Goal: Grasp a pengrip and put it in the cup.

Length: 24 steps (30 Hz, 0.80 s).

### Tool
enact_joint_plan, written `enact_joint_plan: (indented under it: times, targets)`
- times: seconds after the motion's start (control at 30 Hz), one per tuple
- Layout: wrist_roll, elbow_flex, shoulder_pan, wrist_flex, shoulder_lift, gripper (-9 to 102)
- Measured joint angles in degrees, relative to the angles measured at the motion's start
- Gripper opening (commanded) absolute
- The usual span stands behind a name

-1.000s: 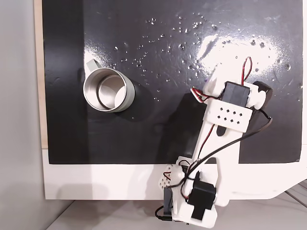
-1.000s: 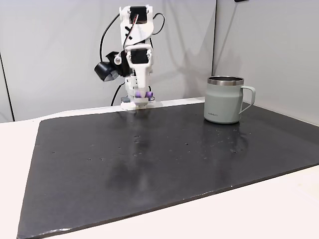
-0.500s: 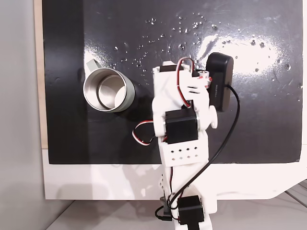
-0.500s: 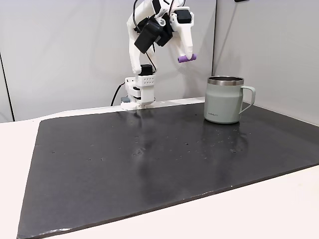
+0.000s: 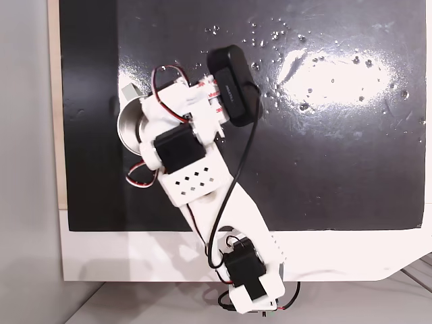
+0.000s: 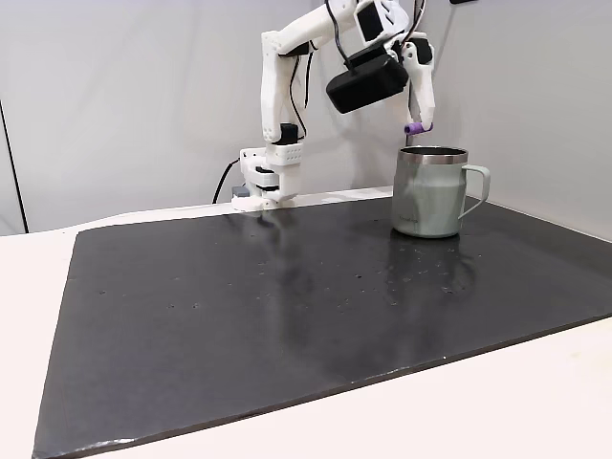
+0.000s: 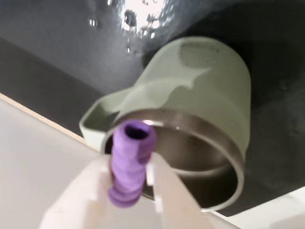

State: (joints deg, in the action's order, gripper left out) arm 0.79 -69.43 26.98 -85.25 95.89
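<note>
The pengrip [image 7: 129, 162] sits pinched between the jaws, the gripper [image 6: 417, 126] clamped on it, its open end poking out past the fingertips. In the side fixed view the purple piece [image 6: 414, 127] hangs just above the cup [image 6: 430, 191], over the rim's near-left part, clear air between the two. The wrist view puts the cup's mouth [image 7: 200, 157] right beyond the fingertips [image 7: 157, 181], handle off to the left there. Around the cup the black mat [image 6: 287, 306] lies bare, and beyond the handle the mat's edge and the pale table [image 5: 34, 202] are close by. From above, the arm [image 5: 182, 145] reaches slantwise from its base at the bottom edge, wrist covering most of the cup [image 5: 128, 125], the black camera module [image 5: 233, 94] sticking out to the upper right.
</note>
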Motion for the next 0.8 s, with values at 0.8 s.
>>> enact_joint_plan:
  times: [0.8]
  targets:
    - [4.2, 1.0, 10.4, -1.9, -5.7, 20]
